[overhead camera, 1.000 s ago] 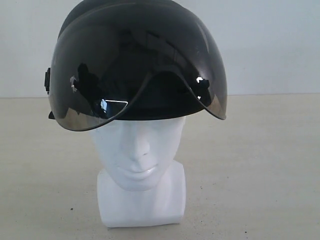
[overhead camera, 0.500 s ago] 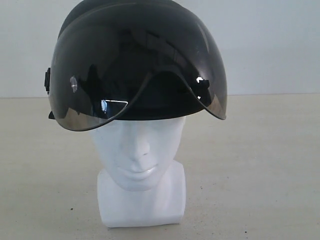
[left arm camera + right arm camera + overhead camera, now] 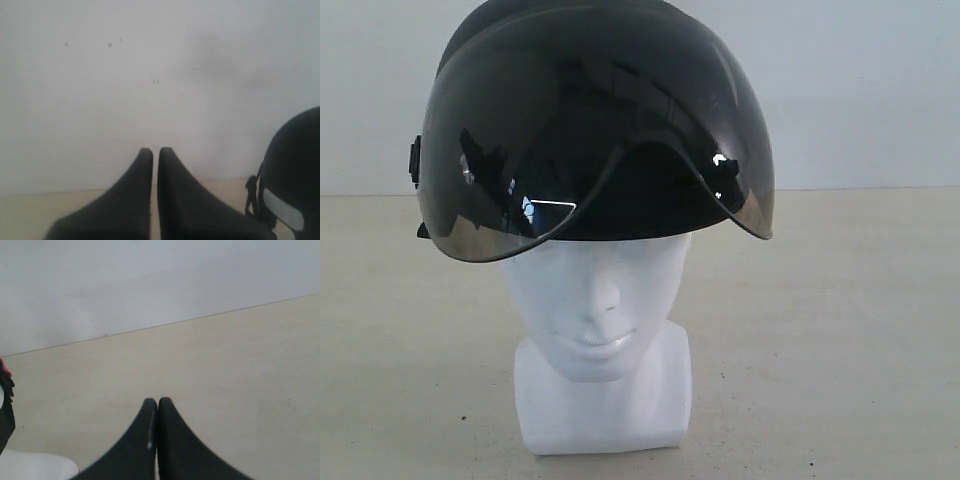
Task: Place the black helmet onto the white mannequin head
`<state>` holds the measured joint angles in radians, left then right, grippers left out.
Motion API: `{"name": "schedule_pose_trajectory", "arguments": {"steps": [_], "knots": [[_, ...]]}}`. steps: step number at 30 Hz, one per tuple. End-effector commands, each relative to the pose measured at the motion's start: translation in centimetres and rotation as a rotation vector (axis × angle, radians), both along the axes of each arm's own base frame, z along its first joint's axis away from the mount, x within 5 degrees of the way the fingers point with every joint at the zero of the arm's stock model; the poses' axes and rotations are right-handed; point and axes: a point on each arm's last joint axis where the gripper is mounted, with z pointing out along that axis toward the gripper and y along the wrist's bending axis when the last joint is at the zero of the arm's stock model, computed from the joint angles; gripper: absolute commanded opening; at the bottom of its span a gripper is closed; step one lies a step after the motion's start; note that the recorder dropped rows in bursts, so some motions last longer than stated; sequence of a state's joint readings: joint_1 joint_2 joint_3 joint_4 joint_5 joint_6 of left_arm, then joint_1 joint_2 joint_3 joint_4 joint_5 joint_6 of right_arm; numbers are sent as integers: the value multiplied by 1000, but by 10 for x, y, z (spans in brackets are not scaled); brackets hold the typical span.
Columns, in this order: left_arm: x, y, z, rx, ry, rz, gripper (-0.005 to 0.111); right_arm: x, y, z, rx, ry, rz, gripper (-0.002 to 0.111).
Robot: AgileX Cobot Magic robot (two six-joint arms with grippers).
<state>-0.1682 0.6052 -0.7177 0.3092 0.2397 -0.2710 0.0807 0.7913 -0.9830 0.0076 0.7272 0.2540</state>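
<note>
The black helmet (image 3: pixel 595 110) sits on top of the white mannequin head (image 3: pixel 600 310), its smoky bubble visor covering the brow and eyes while nose, lips and blocky neck base show below. In the exterior view neither arm appears. My left gripper (image 3: pixel 155 151) is shut with nothing in it, pointing at the wall, and the helmet's black shell (image 3: pixel 295 165) shows at that view's edge. Over the tabletop my right gripper (image 3: pixel 158 401) is shut and empty too. A sliver of the white mannequin head (image 3: pixel 35 466) and a dark helmet part (image 3: pixel 6 410) sit at that view's corner.
The beige tabletop (image 3: pixel 840 330) spreads round the mannequin base on all sides. A plain white wall (image 3: pixel 860 90) stands behind the table. Nothing else lies on the surface.
The helmet and mannequin head have stayed still. Only the dark reflections in the visor's left part have shifted.
</note>
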Motion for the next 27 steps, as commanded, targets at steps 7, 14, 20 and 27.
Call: {"name": "schedule_pose_trajectory", "arguments": {"steps": [7, 14, 20, 27], "knots": [[-28, -17, -2, -184, 253, -204, 4, -1, 0, 2, -1, -7, 2, 0], [-33, -27, 3, -198, 221, -330, 4, -1, 0, 2, -1, -7, 2, 0], [-26, -28, 8, -192, 221, -332, 4, -1, 0, 2, -1, -7, 2, 0], [-23, -30, 36, -187, 184, -347, 4, 3, 1, 11, 14, -111, 3, 0]]}}
